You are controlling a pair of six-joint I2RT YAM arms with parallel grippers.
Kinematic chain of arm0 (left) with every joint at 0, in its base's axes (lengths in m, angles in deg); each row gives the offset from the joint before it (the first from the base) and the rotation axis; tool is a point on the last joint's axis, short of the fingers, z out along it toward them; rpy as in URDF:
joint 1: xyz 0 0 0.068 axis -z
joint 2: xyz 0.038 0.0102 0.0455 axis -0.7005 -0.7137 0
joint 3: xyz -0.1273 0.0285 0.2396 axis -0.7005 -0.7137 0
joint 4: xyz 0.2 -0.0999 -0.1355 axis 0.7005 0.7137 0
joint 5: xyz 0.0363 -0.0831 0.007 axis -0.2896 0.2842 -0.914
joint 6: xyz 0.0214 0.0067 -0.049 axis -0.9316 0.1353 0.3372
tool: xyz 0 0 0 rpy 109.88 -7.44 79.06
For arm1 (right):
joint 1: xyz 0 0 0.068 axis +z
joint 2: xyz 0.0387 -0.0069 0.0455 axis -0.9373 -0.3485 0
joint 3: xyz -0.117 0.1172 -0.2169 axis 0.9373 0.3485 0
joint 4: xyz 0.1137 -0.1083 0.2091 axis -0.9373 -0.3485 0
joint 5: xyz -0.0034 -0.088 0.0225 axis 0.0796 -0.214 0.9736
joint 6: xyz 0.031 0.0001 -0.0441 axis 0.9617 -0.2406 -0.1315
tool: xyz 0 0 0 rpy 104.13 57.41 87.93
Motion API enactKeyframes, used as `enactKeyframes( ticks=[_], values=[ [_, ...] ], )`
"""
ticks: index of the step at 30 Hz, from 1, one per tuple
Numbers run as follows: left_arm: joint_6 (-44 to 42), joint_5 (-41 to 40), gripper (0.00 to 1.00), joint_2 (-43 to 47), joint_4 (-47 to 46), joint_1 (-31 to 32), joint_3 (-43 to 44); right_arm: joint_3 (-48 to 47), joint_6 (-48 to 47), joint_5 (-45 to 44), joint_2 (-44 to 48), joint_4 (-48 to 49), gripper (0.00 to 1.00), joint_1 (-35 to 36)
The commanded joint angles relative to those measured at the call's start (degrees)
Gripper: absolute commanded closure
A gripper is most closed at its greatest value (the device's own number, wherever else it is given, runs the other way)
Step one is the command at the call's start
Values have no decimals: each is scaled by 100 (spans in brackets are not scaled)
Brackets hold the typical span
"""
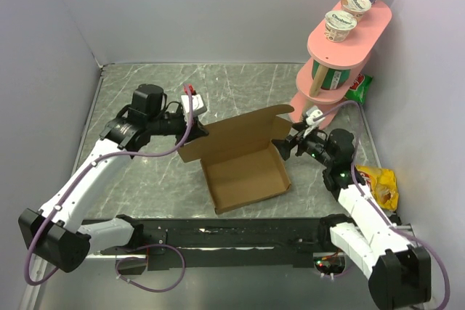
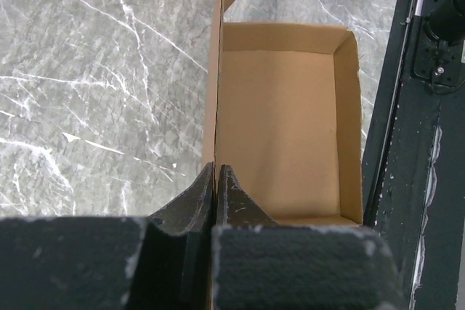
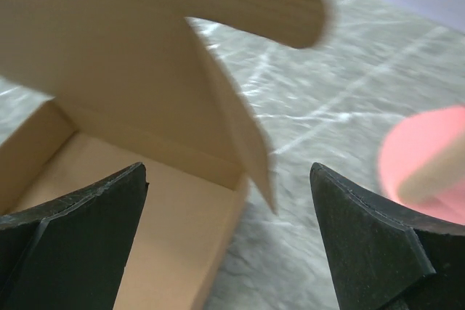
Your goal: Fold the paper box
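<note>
The paper box (image 1: 247,173) is plain brown cardboard, a shallow open tray in mid-table with its lid (image 1: 234,130) standing up along the far side. My left gripper (image 1: 197,133) is shut on the lid's left edge; in the left wrist view its fingers (image 2: 232,197) pinch the thin cardboard edge, with the tray (image 2: 283,121) just beyond. My right gripper (image 1: 285,145) hangs open at the box's right far corner. In the right wrist view its fingers (image 3: 87,230) straddle the lid's side flap (image 3: 247,143) without touching it.
A pink tiered stand (image 1: 347,34) with yogurt cups rises at the back right, a green packet (image 1: 360,86) beside it. A yellow bag (image 1: 382,185) lies right of the right arm. A black rail (image 1: 240,234) runs along the near edge. Walls close three sides.
</note>
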Motion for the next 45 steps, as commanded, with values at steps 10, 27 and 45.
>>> enactKeyframes(
  ticks=[10,27,45],
  values=[
    [-80,245,99,-320,154,-23,290,-648,248,1184,-1197,1374,58,-99],
    [1528,-1795,4,900,-2578,-487,-852,-515,20,613,-880,1156,100,-196],
    [3725,180,4,1362,-6717,-2289,-3754,-586,47,981,-1003,1076,100,-539]
  ],
)
